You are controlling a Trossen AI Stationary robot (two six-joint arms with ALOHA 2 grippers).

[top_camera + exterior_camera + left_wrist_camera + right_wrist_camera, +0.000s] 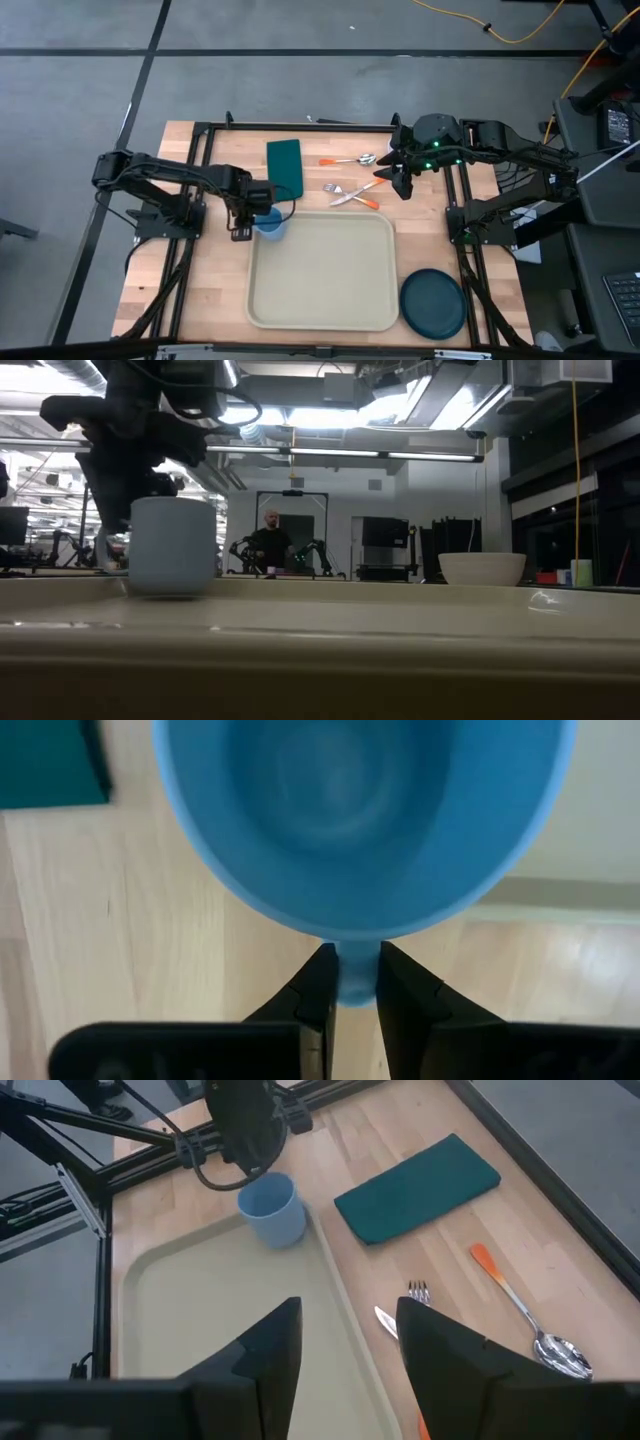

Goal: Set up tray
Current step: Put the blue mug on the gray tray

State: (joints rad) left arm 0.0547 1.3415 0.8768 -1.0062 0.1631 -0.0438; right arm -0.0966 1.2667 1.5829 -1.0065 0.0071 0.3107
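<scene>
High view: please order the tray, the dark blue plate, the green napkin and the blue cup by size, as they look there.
1. tray
2. dark blue plate
3. green napkin, somewhat smaller than the plate
4. blue cup, partly hidden by the left gripper

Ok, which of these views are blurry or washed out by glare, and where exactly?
Low view: ceiling lights blow out the top, the tray rim up close is soft, and the cup looks grey against the backlight. Left wrist view: the cup fills the upper middle of the frame, blurred. High and right wrist views: evenly lit.
</scene>
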